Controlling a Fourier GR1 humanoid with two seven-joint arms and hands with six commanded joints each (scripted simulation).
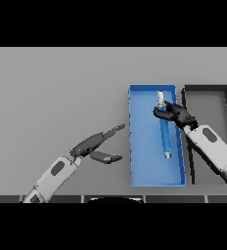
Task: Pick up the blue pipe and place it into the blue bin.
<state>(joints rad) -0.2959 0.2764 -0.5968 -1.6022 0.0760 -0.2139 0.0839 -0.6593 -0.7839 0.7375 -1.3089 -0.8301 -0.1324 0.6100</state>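
Observation:
The blue pipe [164,137] is a slim blue tube with pale ends. It lies lengthwise over the inside of the blue bin [133,146], a long rectangular tray right of the table's middle. My right hand [177,115] comes in from the lower right and grips the pipe near its far end, with fingers and thumb curled round it. I cannot tell whether the pipe rests on the bin's floor or hangs just above it. My left hand [92,144] is open to the left of the bin, fingers pointing toward the bin's wall and holding nothing.
A dark grey bin [208,100] stands right beside the blue bin, partly under my right forearm. Bare grey table stretches to the left and to the far side.

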